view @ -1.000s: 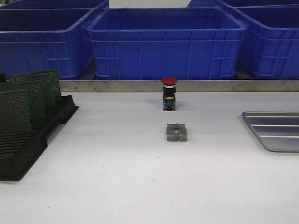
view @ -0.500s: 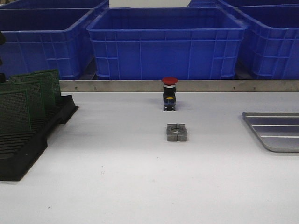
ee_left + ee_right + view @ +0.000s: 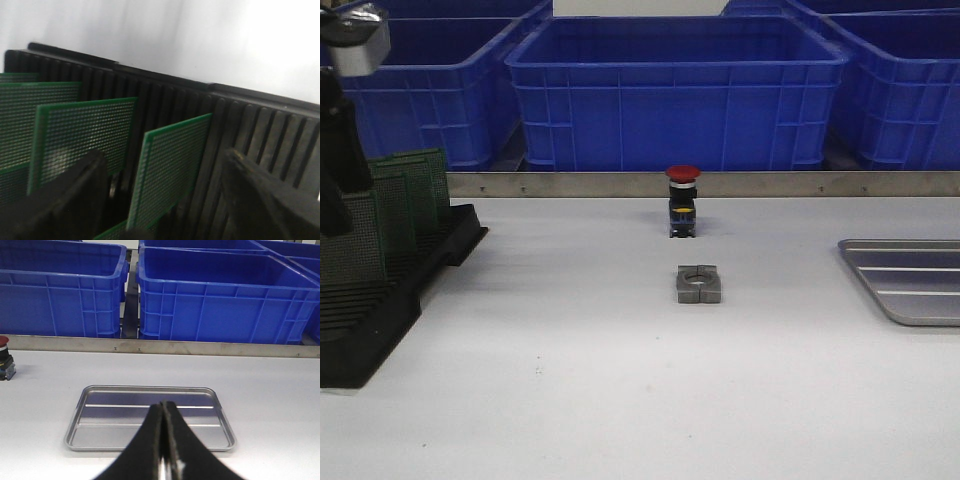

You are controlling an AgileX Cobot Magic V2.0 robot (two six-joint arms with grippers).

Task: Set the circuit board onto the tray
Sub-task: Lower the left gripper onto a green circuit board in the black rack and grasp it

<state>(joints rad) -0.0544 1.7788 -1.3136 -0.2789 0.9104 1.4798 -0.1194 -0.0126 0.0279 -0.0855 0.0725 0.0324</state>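
While the left gripper (image 3: 165, 200) hangs with its fingers spread around a green circuit board (image 3: 170, 172) upright in the black rack (image 3: 380, 300) at far left, the right gripper (image 3: 164, 450) rests clenched before the empty tray (image 3: 910, 280) at right. Reaching step; next, pinch the board's edge.

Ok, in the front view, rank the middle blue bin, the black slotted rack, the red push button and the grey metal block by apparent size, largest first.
1. Middle blue bin
2. Black slotted rack, partly cut off at the picture's edge and behind the left arm
3. Red push button and grey metal block: look much alike, and the block sits nearer the camera, so unranked.
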